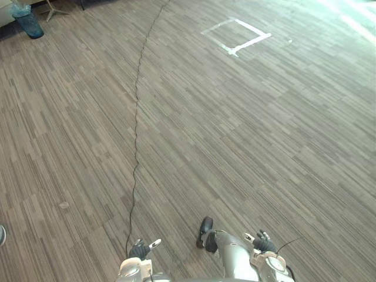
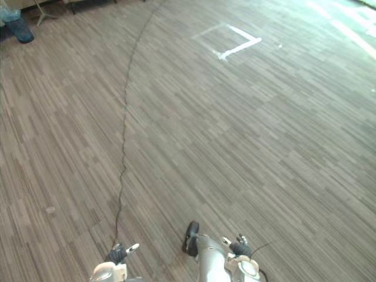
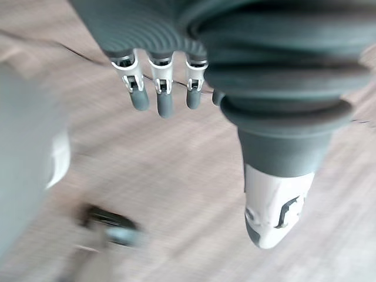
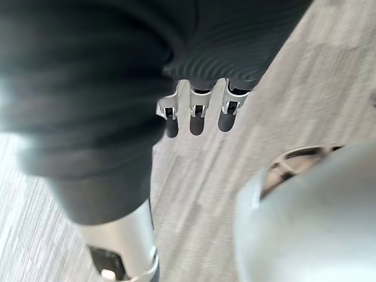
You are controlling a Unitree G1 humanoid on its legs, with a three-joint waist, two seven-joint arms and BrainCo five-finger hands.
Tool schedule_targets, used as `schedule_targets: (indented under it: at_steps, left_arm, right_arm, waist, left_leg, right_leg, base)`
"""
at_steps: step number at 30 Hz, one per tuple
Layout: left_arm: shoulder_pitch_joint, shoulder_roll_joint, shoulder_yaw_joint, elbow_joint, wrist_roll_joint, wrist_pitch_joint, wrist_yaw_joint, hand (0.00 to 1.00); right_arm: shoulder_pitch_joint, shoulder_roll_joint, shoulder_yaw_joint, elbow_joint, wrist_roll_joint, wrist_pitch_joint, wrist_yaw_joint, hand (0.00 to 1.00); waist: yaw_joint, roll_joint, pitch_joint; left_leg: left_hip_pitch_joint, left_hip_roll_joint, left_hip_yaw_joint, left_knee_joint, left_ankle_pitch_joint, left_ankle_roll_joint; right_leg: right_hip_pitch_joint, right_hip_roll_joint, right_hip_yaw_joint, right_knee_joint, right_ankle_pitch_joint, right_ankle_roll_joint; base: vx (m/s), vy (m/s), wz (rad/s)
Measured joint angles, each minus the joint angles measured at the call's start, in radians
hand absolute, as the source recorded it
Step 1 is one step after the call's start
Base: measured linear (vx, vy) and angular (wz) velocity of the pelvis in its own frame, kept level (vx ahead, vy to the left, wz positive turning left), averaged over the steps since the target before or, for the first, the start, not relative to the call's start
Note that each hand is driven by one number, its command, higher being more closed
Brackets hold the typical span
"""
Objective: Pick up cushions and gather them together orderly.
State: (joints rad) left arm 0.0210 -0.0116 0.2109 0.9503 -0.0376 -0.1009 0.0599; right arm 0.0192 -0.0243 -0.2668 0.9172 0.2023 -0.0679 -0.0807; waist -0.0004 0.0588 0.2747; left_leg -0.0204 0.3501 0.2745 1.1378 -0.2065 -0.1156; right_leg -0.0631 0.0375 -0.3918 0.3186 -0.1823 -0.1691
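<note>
Left hand (image 3: 164,100) low over floor (image 1: 235,135), fingers straight, relaxed, empty; right hand (image 4: 197,117) likewise.

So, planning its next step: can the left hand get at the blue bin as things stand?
Probably not. The left hand hangs open near the robot, the blue bin stands in the far left corner, with a wide stretch of floor between. Nothing blocks it; it looks out of reach.
</note>
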Motion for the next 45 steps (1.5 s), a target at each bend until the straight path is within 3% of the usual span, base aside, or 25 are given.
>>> schedule_targets:
  at_steps: [3,7,9,11,12,13,14,16,17,19,20,22,24,26,28,29,30,32,33,35,37,40,43,44,45]
  left_arm:
    - [0.012,0.010,-0.002,-0.043,-0.004,-0.005,0.001,0.00]
    - [0.031,-0.003,0.030,-0.077,-0.017,-0.023,0.004,0.00]
    - [0.056,0.000,0.032,-0.078,-0.054,-0.028,0.009,0.00]
    - [0.056,0.009,0.032,-0.079,-0.073,-0.034,0.008,0.00]
    - [0.057,0.027,0.031,-0.074,-0.071,-0.035,0.007,0.00]
    - [0.057,0.036,0.031,-0.072,-0.071,-0.036,0.006,0.00]
    - [0.054,0.052,0.028,-0.067,-0.070,-0.038,0.007,0.00]
    - [0.034,0.077,0.000,-0.023,-0.069,-0.031,0.012,0.00]
    - [0.032,0.080,-0.006,0.002,-0.063,-0.018,0.020,0.00]
    - [0.032,0.075,-0.016,0.016,-0.062,-0.018,0.025,0.00]
    - [0.032,0.081,-0.034,0.034,-0.062,-0.018,0.025,0.00]
    - [0.022,0.085,-0.065,0.047,-0.059,-0.017,0.024,0.00]
    - [0.023,0.087,-0.095,0.062,-0.043,-0.017,0.022,0.00]
    - [0.032,0.089,-0.113,0.065,-0.041,-0.016,0.023,0.00]
    - [0.046,0.084,-0.106,0.074,-0.036,-0.015,0.023,0.00]
    - [0.051,0.072,-0.099,0.075,-0.020,-0.015,0.021,0.00]
    - [0.048,0.057,-0.096,0.074,-0.014,-0.017,0.020,0.00]
    - [0.044,0.033,-0.070,0.071,-0.011,-0.018,0.019,0.00]
    - [0.043,0.024,-0.052,0.061,-0.011,-0.019,0.016,0.00]
    - [0.044,0.041,-0.033,0.022,-0.008,-0.022,0.016,0.00]
    - [0.044,0.066,-0.034,-0.007,-0.014,-0.027,0.015,0.00]
    - [0.044,0.054,-0.029,-0.039,-0.041,-0.045,0.015,0.00]
    - [0.043,0.032,-0.023,-0.054,-0.067,-0.051,0.020,0.00]
    - [0.044,0.033,-0.029,-0.056,-0.076,-0.057,0.018,0.00]
    - [0.043,0.037,-0.027,-0.062,-0.083,-0.060,0.014,0.00]
  right_arm:
    - [0.001,0.028,0.014,0.002,0.012,0.001,-0.001,0.00]
    - [-0.002,0.041,0.033,0.012,0.013,0.007,-0.003,0.00]
    - [-0.002,0.043,0.034,0.035,0.011,0.006,-0.007,0.00]
    - [0.004,0.058,0.034,0.061,0.008,0.010,-0.009,0.00]
    - [0.019,0.072,0.034,0.051,-0.002,0.009,-0.008,0.00]
    - [0.026,0.083,0.034,0.044,-0.006,0.007,-0.007,0.00]
    - [0.024,0.092,0.039,0.043,-0.006,0.008,-0.003,0.00]
    - [0.020,0.089,0.032,0.041,-0.006,0.005,-0.001,0.00]
    - [0.017,0.084,0.034,0.034,-0.007,-0.003,0.001,0.00]
    - [0.015,0.084,0.038,0.017,-0.008,-0.008,0.007,0.00]
    - [0.008,0.082,0.041,0.015,-0.009,-0.015,0.010,0.00]
    - [-0.010,0.063,0.045,0.016,-0.009,-0.016,0.015,0.00]
    - [-0.030,0.031,0.047,0.029,-0.009,-0.014,0.019,0.00]
    - [-0.033,0.001,0.046,0.075,-0.011,-0.007,0.019,0.00]
    - [-0.024,-0.016,0.035,0.079,-0.007,-0.010,0.020,0.00]
    - [-0.024,-0.019,0.033,0.077,-0.008,-0.012,0.022,0.00]
    - [-0.027,-0.025,0.029,0.068,-0.008,-0.015,0.022,0.00]
    - [-0.026,-0.036,0.025,0.050,-0.008,-0.011,0.020,0.00]
    - [-0.026,-0.039,0.025,0.051,-0.007,-0.010,0.015,0.00]
    - [-0.021,-0.013,0.026,0.052,-0.005,-0.001,0.006,0.00]
    - [-0.025,0.001,0.048,0.069,-0.005,0.001,0.003,0.00]
    - [-0.044,0.006,0.042,0.092,-0.006,0.005,0.000,0.00]
    - [-0.037,0.006,0.045,0.102,-0.006,0.007,-0.006,0.00]
    - [-0.029,0.007,0.046,0.103,-0.006,0.007,-0.006,0.00]
    - [-0.016,0.018,0.043,0.105,-0.006,0.007,-0.007,0.00]
  waist:
    - [0.010,-0.038,-0.006]
    - [0.061,-0.036,-0.006]
    - [0.068,-0.043,-0.017]
    - [0.083,-0.067,-0.042]
    - [0.084,-0.102,-0.065]
    - [0.085,-0.121,-0.072]
    - [0.086,-0.147,-0.069]
    - [0.065,-0.158,-0.064]
    - [0.054,-0.144,-0.053]
    - [0.054,-0.129,-0.050]
    - [0.046,-0.127,-0.049]
    - [0.025,-0.116,-0.043]
    - [-0.001,-0.105,-0.036]
    - [-0.015,-0.098,-0.030]
    - [-0.026,-0.089,-0.038]
    - [-0.027,-0.062,-0.050]
    - [-0.025,-0.027,-0.046]
    - [-0.026,0.016,-0.031]
    - [-0.025,0.029,-0.021]
    - [-0.013,-0.014,0.005]
    - [0.003,-0.058,0.005]
    - [0.031,-0.050,0.009]
    - [0.055,-0.043,0.008]
    - [0.062,-0.040,0.000]
    - [0.070,-0.053,-0.012]
  left_leg:
    - [-0.158,-0.043,0.021,-0.090,-0.040,0.030]
    - [-0.291,-0.168,-0.048,-0.567,-0.027,0.041]
    - [-0.313,-0.236,-0.130,-0.831,0.057,0.021]
    - [-0.317,-0.253,-0.131,-0.763,0.180,0.041]
    - [-0.323,-0.262,-0.100,-0.699,0.135,0.079]
    - [-0.316,-0.265,-0.078,-0.676,0.111,0.088]
    - [-0.273,-0.275,-0.045,-0.653,0.059,0.111]
    - [-0.175,-0.294,-0.019,-0.645,-0.015,0.136]
    - [-0.083,-0.295,-0.006,-0.669,-0.051,0.143]
    - [0.055,-0.287,0.023,-0.749,-0.088,0.137]
    - [0.142,-0.284,0.037,-0.824,-0.089,0.136]
    - [0.221,-0.274,0.048,-0.910,-0.088,0.134]
    - [0.287,-0.273,0.076,-0.997,-0.082,0.123]
    - [0.382,-0.285,0.073,-1.059,-0.099,0.072]
    - [0.431,-0.275,0.043,-1.024,-0.106,0.060]
    - [0.405,-0.240,0.012,-0.922,-0.106,0.059]
    - [0.336,-0.183,-0.032,-0.713,-0.074,0.019]
    - [0.172,-0.103,-0.113,-0.314,0.058,-0.034]
    - [0.102,-0.064,-0.114,-0.140,0.036,-0.036]
    - [0.007,-0.062,-0.085,-0.015,-0.024,-0.008]
    - [-0.110,-0.108,-0.047,-0.115,-0.057,0.030]
    - [-0.242,-0.200,-0.064,-0.529,-0.053,0.040]
    - [-0.284,-0.260,-0.134,-0.932,0.081,0.015]
    - [-0.311,-0.254,-0.134,-0.945,0.102,0.027]
    - [-0.323,-0.259,-0.130,-0.882,0.173,0.040]
  right_leg:
    - [0.143,0.006,0.081,-0.097,-0.036,0.022]
    - [0.299,-0.017,0.235,-0.173,-0.090,0.081]
    - [0.365,-0.049,0.314,-0.191,-0.153,0.126]
    - [0.393,-0.091,0.380,-0.165,-0.194,0.153]
    - [0.353,-0.126,0.403,-0.066,-0.192,0.157]
    - [0.313,-0.144,0.409,0.030,-0.190,0.161]
    - [0.228,-0.178,0.410,0.250,-0.152,0.212]
    - [0.105,-0.230,0.390,0.583,-0.067,0.287]
    - [0.059,-0.261,0.333,0.696,-0.076,0.270]
    - [-0.029,-0.286,0.231,0.738,-0.103,0.226]
    - [-0.095,-0.278,0.170,0.688,-0.132,0.199]
    - [-0.189,-0.246,0.093,0.530,-0.137,0.201]
    - [-0.255,-0.218,-0.003,0.205,-0.043,0.190]
    - [-0.288,-0.178,-0.044,-0.047,0.104,0.160]
    - [-0.300,-0.157,0.012,0.019,0.218,0.056]
    - [-0.313,-0.142,0.015,0.092,0.181,0.038]
    - [-0.286,-0.116,0.005,0.122,0.120,0.035]
    - [-0.205,-0.057,0.014,0.112,0.048,0.028]
    - [-0.140,-0.020,0.026,0.089,0.027,0.022]
    - [0.024,0.004,0.072,0.021,-0.022,0.016]
    - [0.143,0.009,0.137,-0.076,-0.047,0.016]
    - [0.258,0.003,0.235,-0.167,-0.055,0.063]
    - [0.382,-0.022,0.330,-0.243,-0.108,0.112]
    - [0.420,-0.030,0.358,-0.251,-0.146,0.132]
    - [0.437,-0.054,0.377,-0.237,-0.175,0.137]
  base:
    - [0.59,-0.062,-0.69]
    - [0.63,0.111,-1.16]
    - [0.56,0.265,-1.05]
    - [0.76,0.399,-1.10]
    - [0.86,0.422,-0.99]
    - [0.85,0.391,-0.75]
    - [0.54,0.266,-0.49]
    - [0.65,0.286,-0.31]
    - [0.62,0.226,-0.37]
    - [0.57,0.151,-0.52]
    - [0.65,0.116,-0.37]
    - [0.52,0.052,-0.11]
    - [0.45,0.010,0.06]
    - [0.67,-0.047,0.08]
    - [0.79,-0.142,0.04]
    - [0.71,-0.212,-0.17]
    - [0.70,-0.233,-0.24]
    - [0.70,-0.193,-0.31]
    - [0.70,-0.110,-0.44]
    - [0.74,-0.106,-0.52]
    - [0.58,-0.098,-0.70]
    - [0.60,0.025,-1.08]
    - [0.57,0.207,-0.91]
    - [0.83,0.411,-0.89]
    - [0.73,0.359,-0.79]
